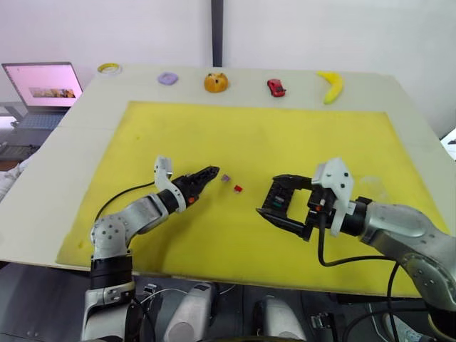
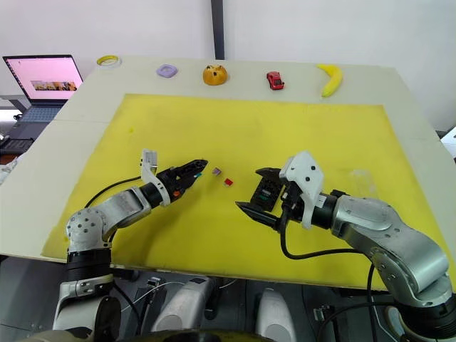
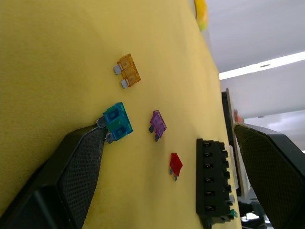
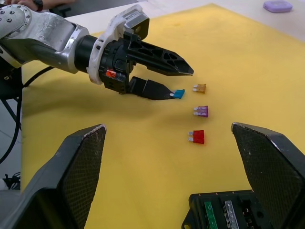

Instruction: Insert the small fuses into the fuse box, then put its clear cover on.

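My left gripper (image 1: 208,177) is open low over the yellow mat (image 1: 285,135). A blue fuse (image 3: 117,121) lies at the tip of one of its fingers (image 3: 81,157). Just past it lie an olive-orange fuse (image 3: 128,70), a purple fuse (image 1: 225,177) and a red fuse (image 1: 238,188). The black fuse box (image 1: 282,200) sits between the wide-apart fingers of my right gripper (image 1: 278,201), which is open. A green fuse (image 4: 208,210) and a grey one (image 4: 228,208) stand in its slots. The clear cover (image 2: 363,182) shows faintly on the mat behind my right wrist.
Along the table's far edge stand a tape roll (image 1: 109,68), a small purple object (image 1: 168,78), an orange object (image 1: 216,82), a red toy car (image 1: 276,87) and a banana (image 1: 331,85). A laptop (image 1: 43,89) is open at the far left.
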You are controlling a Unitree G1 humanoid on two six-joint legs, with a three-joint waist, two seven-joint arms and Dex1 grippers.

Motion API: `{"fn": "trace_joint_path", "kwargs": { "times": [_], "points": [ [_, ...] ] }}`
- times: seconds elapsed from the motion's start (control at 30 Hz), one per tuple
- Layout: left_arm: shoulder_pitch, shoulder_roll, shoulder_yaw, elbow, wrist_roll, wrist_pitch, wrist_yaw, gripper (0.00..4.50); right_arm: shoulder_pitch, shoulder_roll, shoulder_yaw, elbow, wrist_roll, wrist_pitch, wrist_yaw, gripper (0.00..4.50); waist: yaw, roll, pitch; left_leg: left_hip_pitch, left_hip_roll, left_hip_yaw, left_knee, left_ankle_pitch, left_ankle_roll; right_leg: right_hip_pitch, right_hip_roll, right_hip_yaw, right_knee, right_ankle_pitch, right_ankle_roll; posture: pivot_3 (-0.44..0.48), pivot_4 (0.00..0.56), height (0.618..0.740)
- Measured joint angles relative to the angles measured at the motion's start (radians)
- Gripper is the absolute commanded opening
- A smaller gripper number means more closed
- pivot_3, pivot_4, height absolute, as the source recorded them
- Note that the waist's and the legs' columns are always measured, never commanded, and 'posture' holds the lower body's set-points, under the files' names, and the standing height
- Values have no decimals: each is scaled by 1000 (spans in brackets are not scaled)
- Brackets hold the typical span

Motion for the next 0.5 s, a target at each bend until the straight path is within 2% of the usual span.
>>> {"fn": "trace_joint_path", "kwargs": {
  "times": [0.33,0.4,0.47,0.5],
  "points": [
    [4,-22,22,2,0,-1,28,4500,8,0,-8,0,-1,0,-2,4437,-2,0,0,0,0,0,0,0,0,0,0,0,0,0,0,0,150,735],
    [3,-23,24,7,0,-2,30,3957,9,0,-8,0,-2,0,-1,4500,-2,0,0,0,0,0,0,0,0,0,0,0,0,0,0,0,150,735],
    [3,-21,27,21,4,-3,33,3213,9,0,-8,0,-3,0,-1,4500,-2,0,0,0,0,0,0,0,0,0,0,0,0,0,0,0,150,735],
    [3,-19,29,28,7,-3,35,3213,10,0,-9,0,-3,0,-1,4500,-3,0,0,0,0,0,0,0,0,0,0,0,0,0,0,0,150,735]
  ]
}}
